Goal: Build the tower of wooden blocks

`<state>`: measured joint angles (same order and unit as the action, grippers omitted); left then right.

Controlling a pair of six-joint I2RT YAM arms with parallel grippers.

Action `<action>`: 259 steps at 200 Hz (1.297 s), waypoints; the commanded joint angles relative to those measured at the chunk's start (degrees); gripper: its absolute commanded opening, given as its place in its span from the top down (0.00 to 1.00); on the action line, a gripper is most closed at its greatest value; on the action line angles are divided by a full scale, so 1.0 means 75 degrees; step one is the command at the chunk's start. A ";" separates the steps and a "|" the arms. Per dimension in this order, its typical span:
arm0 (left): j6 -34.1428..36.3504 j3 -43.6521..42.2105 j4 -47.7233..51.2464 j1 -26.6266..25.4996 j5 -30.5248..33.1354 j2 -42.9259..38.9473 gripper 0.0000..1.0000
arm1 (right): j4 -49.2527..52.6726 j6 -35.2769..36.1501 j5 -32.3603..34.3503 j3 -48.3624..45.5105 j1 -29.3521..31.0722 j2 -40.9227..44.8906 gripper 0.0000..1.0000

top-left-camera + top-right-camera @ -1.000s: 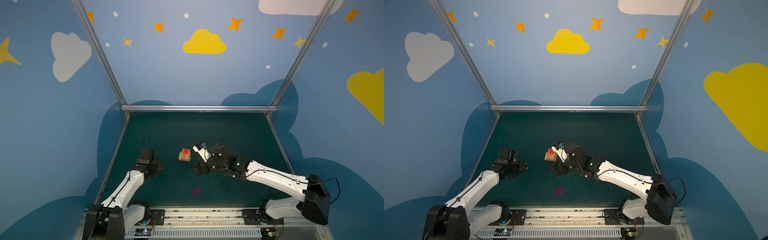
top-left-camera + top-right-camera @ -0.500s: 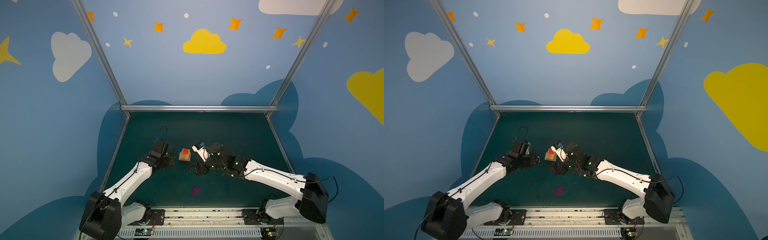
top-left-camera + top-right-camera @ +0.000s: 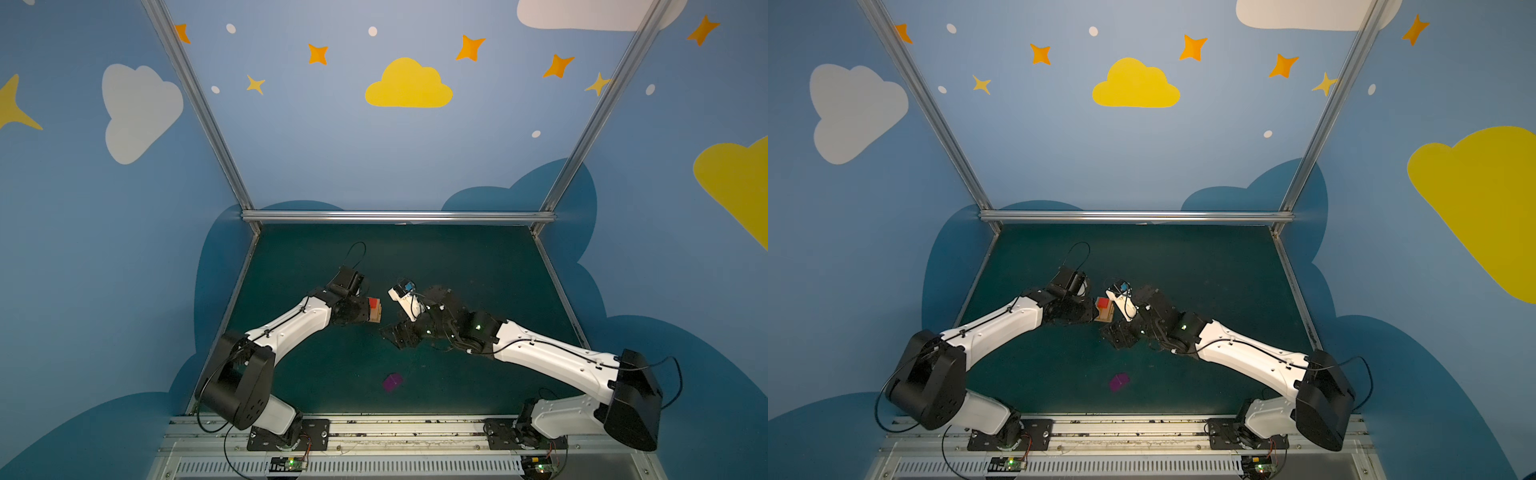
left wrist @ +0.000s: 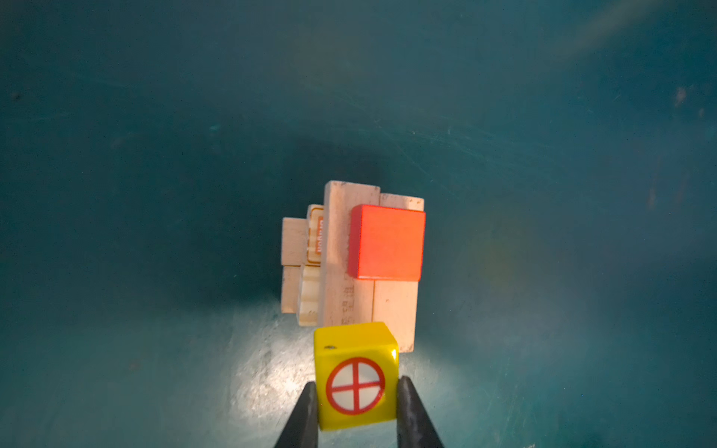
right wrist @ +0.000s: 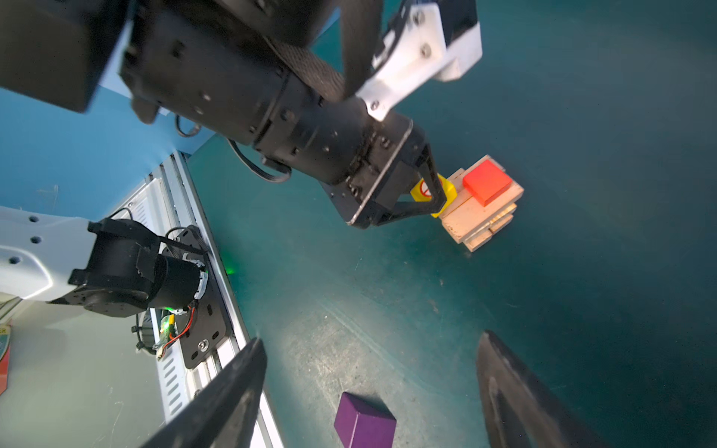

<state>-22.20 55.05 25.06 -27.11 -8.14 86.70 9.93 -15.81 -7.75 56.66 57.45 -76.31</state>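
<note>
**Colours in the blue cell**

The yellow cube (image 4: 356, 376) bears a white disc ringed and crossed in red. The red cube (image 4: 388, 242) is plain and looks orange-red under the light. The planks (image 4: 349, 252) are pale tan, and one plank (image 4: 317, 232) carries orange print inside an orange border. The purple cube (image 3: 392, 382), nearer, is plain. The table (image 3: 457, 257) is dark teal. The walls (image 3: 332, 145) are blue with yellow and white clouds, orange and yellow stars and white dots. The left arm (image 3: 286, 328) and right arm (image 3: 552, 357) are white with black joints.
</note>
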 commanded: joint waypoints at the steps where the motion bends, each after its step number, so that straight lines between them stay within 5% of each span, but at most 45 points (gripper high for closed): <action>1: 0.0350 0.0257 0.0266 -0.0103 0.0165 0.0174 0.76 | 0.0114 0.0036 0.0153 -0.0159 -0.0107 0.0257 0.19; 259: 0.0655 0.0899 0.0596 -0.0232 0.0195 0.0827 0.73 | 0.0052 -0.0071 -0.0077 -0.0196 -0.0277 0.0145 0.19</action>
<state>-17.98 60.18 28.53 -28.69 -6.61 92.47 10.52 -16.05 -7.75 55.53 55.68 -75.24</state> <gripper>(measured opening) 0.279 0.806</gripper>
